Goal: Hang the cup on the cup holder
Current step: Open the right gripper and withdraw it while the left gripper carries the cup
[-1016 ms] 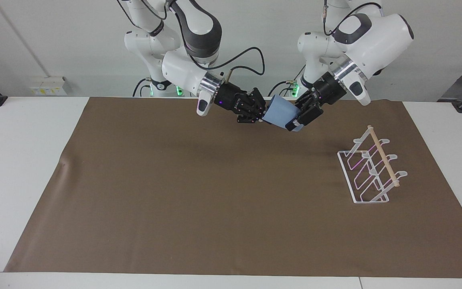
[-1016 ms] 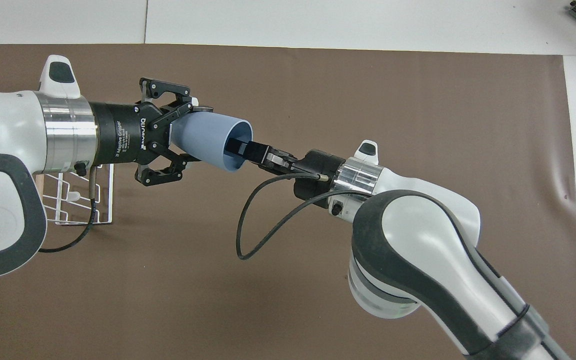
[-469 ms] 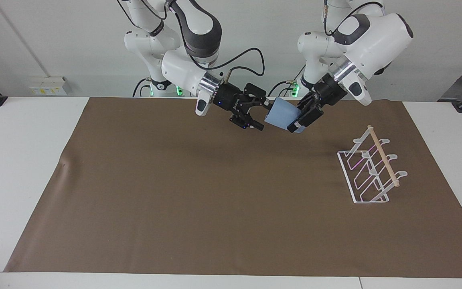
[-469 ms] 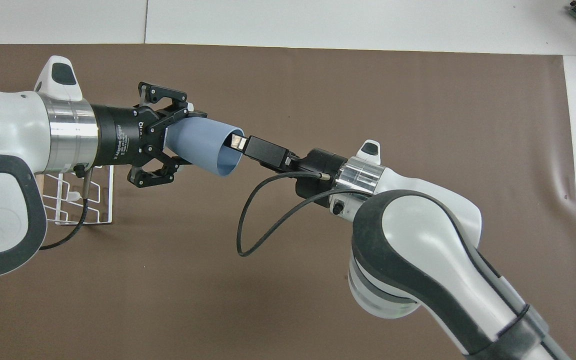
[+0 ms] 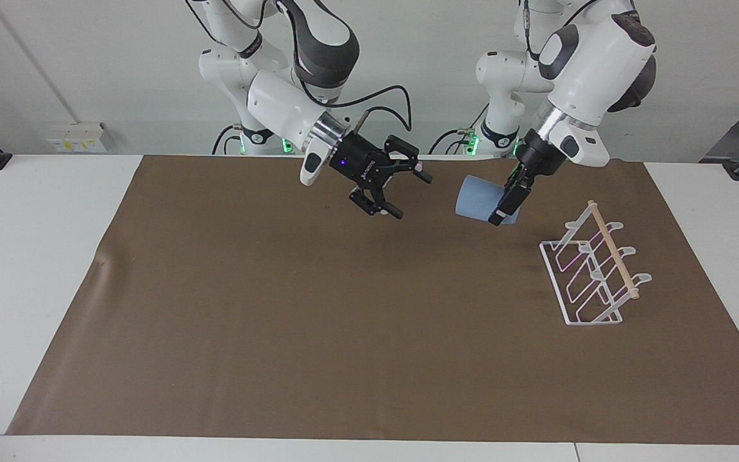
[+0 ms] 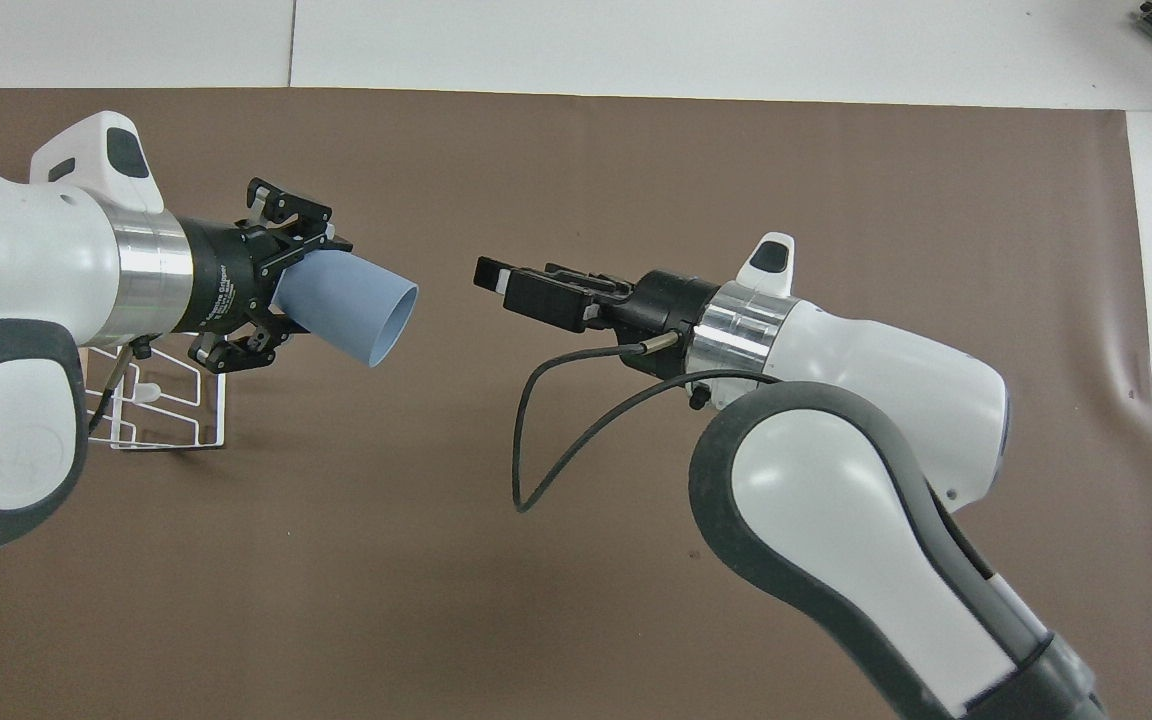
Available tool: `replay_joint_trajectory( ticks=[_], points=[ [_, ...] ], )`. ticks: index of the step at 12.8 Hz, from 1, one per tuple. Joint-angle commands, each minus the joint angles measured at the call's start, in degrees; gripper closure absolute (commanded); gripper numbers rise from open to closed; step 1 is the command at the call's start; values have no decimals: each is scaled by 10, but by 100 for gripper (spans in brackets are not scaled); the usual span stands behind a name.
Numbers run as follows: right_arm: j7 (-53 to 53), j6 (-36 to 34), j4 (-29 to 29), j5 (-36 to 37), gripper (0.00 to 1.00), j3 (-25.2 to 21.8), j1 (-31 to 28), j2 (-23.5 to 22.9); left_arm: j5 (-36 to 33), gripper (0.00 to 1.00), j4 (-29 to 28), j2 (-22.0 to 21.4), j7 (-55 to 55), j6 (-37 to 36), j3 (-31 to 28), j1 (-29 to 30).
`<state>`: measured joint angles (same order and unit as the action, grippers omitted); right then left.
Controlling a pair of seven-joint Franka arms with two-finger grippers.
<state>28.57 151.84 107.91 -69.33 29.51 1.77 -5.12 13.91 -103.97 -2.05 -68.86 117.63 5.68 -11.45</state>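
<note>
I have the cup clamped in the left gripper, up in the air over the brown mat and tipped nearly on its side, mouth pointing toward the right arm. In the facing view it hangs at about ten o'clock from the cup holder, which stands on the mat toward the left arm's end. The right gripper hovers over the mat with its fingers spread wide and nothing in them, clear of the cup; that arm is moving back.

My worries from here: the grip sits at the cup's narrow closed end (smooth, tapered plastic, as far as I can judge), so a quick wrist turn could let it slide out. The mouth must also swing round to face a prong; come in off-axis and the rim may catch the wooden rod or nudge the light wire rack out of place.
</note>
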Motion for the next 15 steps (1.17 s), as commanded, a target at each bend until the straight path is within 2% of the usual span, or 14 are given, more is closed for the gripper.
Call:
replay_joint_trajectory(
  ticks=[1, 4, 7, 8, 10, 13, 15],
  points=[
    [1, -84, -42, 186, 0, -44, -7, -7, -68, 100, 9, 2, -5, -12, -1, 9],
    [-73, -290, -138, 408, 0, -114, -9, -8, -169, 100, 7, 3, -6, -7, -1, 28],
    [-211, -435, -197, 600, 0, -119, -9, -13, -282, 100, 0, 3, -3, 18, -1, 56],
    [-271, -469, -208, 640, 0, -119, -9, -13, -328, 100, -6, 4, -4, 25, -1, 63],
    [-310, -511, -212, 690, 0, -140, -10, -12, -385, 100, -25, 7, -11, 54, -2, 68],
    [-311, -583, -229, 685, 0, -206, -10, -12, -490, 100, -23, 54, -79, 114, -2, 85],
    [-312, -633, -245, 689, 0, -222, -9, -10, -515, 100, -26, 57, -83, 117, -2, 86]
  ],
)
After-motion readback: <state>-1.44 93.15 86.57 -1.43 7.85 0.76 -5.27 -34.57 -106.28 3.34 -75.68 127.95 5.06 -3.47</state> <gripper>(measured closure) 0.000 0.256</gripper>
